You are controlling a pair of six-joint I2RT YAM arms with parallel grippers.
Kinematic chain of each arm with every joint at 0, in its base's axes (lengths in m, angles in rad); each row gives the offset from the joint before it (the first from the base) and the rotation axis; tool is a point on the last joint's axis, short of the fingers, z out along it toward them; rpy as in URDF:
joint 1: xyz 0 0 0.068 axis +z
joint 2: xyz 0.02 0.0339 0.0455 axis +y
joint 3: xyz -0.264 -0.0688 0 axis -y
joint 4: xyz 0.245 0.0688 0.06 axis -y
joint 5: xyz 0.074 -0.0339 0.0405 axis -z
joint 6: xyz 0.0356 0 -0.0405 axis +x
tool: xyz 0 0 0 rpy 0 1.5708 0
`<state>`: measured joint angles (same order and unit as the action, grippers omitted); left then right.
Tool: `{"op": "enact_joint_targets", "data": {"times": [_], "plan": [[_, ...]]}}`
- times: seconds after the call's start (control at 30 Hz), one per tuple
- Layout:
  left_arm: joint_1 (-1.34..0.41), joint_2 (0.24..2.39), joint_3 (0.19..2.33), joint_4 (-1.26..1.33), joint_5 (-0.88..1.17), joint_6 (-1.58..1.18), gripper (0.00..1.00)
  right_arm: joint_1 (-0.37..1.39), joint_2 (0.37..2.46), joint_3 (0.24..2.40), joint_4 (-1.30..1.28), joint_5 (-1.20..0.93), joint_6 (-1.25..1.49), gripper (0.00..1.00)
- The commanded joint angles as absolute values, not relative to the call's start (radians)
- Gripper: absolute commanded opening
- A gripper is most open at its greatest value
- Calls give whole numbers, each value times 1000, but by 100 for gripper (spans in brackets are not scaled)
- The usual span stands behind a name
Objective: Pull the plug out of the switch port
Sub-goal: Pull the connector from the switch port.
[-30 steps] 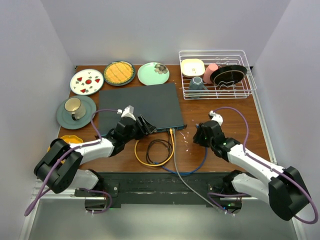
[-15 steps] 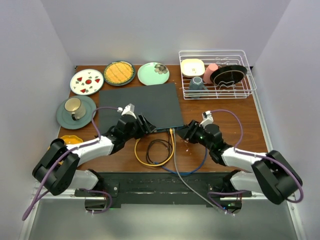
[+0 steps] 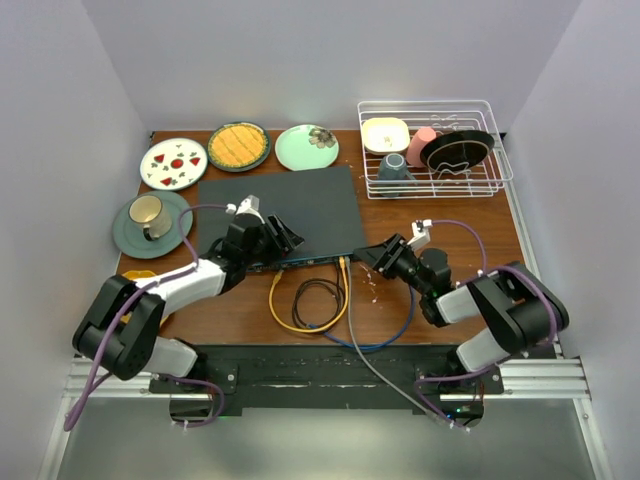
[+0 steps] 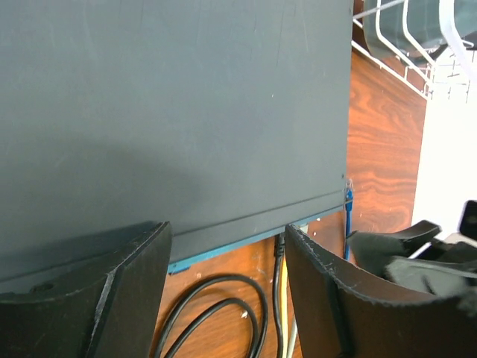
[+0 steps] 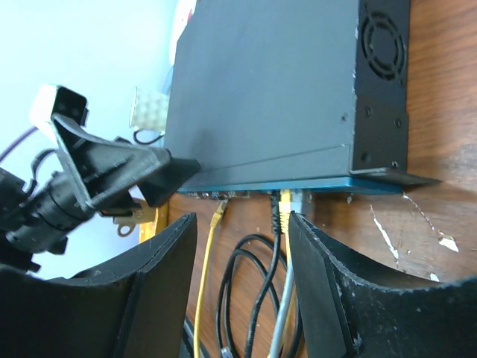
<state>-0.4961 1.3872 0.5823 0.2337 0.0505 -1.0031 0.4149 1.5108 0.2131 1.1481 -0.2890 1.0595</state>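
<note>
The switch (image 3: 285, 208) is a flat dark-grey box with a thin blue front edge (image 5: 298, 184). Black (image 5: 274, 205), yellow (image 5: 284, 200) and grey (image 5: 298, 198) plugs sit side by side in its front. Another yellow plug (image 5: 218, 214) lies at the edge further left; I cannot tell if it is seated. My left gripper (image 3: 283, 238) is open over the switch's near-left part, its fingers (image 4: 112, 291) just behind the front edge (image 4: 223, 256). My right gripper (image 3: 375, 258) is open and empty by the front right corner, with the plugs just ahead of its fingers (image 5: 320, 283).
Looped yellow (image 3: 285, 318), black (image 3: 318, 298) and blue (image 3: 400, 325) cables lie in front of the switch. Three plates (image 3: 238, 146) stand at the back left, a cup on a saucer (image 3: 150, 215) at the left, and a dish rack (image 3: 432, 150) at the back right.
My right gripper has swung left from the table's right side to the switch's front right corner. My left gripper has moved a little back and up over the switch.
</note>
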Motion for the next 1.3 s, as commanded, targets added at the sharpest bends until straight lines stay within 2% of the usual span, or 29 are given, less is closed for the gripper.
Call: {"op": "enact_joint_targets", "data": {"times": [0.0, 0.4, 0.73, 0.97, 1.27], "plan": [[-486, 1410, 641, 216, 74, -980, 67, 413, 1617, 212, 1394, -351, 1094, 56], [-486, 1457, 677, 178, 51, -971, 67, 408, 1953, 216, 1753, -410, 1210, 54], [-486, 1465, 673, 178, 54, -969, 67, 407, 1954, 252, 1749, -390, 1213, 53], [-486, 1447, 655, 186, 51, -974, 67, 408, 1982, 281, 1750, -361, 1232, 42], [-486, 1440, 643, 192, 58, -977, 67, 407, 1960, 311, 1750, -333, 1239, 44]]}}
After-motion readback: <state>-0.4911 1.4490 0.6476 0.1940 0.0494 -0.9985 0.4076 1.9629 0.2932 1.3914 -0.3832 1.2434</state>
